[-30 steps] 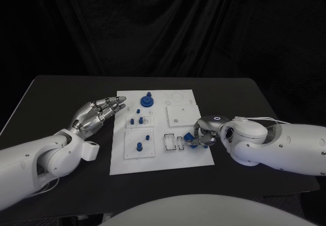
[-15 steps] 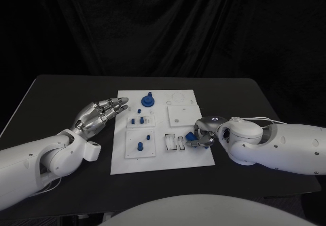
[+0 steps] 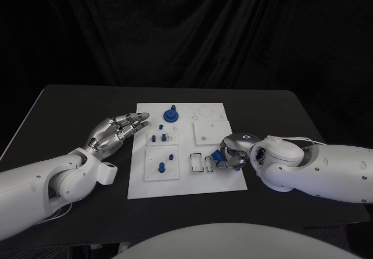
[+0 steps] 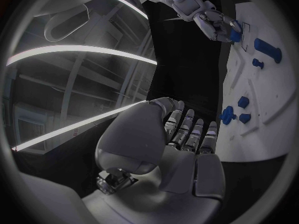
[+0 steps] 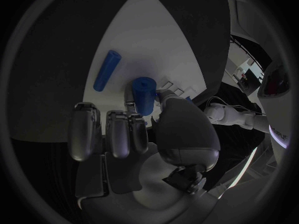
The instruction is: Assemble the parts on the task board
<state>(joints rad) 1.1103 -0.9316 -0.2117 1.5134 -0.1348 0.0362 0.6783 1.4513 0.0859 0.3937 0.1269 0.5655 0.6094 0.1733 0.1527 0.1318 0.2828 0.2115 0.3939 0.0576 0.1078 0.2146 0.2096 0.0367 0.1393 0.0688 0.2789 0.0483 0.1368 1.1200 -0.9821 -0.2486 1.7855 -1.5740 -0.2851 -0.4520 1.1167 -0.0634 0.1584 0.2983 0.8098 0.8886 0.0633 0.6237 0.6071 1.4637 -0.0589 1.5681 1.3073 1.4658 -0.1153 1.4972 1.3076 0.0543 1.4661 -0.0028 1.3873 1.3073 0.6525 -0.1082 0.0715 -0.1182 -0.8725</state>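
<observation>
Black table (image 3: 70, 108), dark curtain behind. White task board (image 3: 186, 186) lies at the table's middle. On the board: a blue knob-shaped part (image 3: 170, 115) at the far edge; 2 small blue pegs (image 3: 159, 138) standing in a raised white block; 2 blue pins (image 3: 161, 167) in a second block nearer the robot; 1 plain square plate (image 3: 209, 132) to the right of these; small open slots (image 3: 199, 162) near the board's right side. Left hand (image 3: 116, 131): hovers beside the board's left edge, fingers straight and side by side, holding nothing, touching no part. Right hand (image 3: 232, 154): over the board's right side by the slots, fingers curled and pinching a short blue cylinder (image 5: 144, 95); from the head camera the hand itself hides most of this part. Right wrist camera adds: the cylinder gripped between thumb and fingers, and a second, longer blue rod (image 5: 106, 70) lying loose on the board beyond it, apart from the hand. Left wrist camera adds: the left palm bare, with the right hand (image 4: 215, 24) across the board.
</observation>
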